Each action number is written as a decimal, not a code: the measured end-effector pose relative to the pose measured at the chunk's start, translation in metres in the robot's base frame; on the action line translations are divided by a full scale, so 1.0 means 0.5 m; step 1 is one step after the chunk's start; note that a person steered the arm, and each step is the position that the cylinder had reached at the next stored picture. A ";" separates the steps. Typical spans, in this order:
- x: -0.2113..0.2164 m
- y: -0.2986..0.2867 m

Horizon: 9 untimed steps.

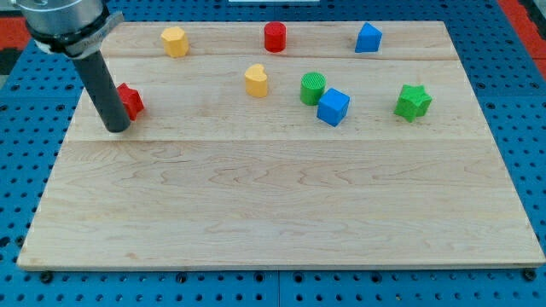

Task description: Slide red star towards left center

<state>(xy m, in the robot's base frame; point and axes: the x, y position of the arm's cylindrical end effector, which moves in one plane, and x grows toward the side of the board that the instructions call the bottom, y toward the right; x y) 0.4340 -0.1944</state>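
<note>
The red star (130,101) lies near the board's left edge, a little above mid-height, partly hidden behind my rod. My tip (117,128) rests on the board just left of and below the star, touching or nearly touching it. The dark rod rises from there to the view's top left.
A yellow block (174,41), a red cylinder (275,37) and a blue block (368,37) line the top. A yellow block (256,80), a green cylinder (312,88), a blue cube (333,107) and a green star (413,101) sit mid-right on the wooden board (273,205).
</note>
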 end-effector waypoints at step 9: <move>-0.024 0.000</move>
<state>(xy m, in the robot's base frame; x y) 0.4217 -0.1945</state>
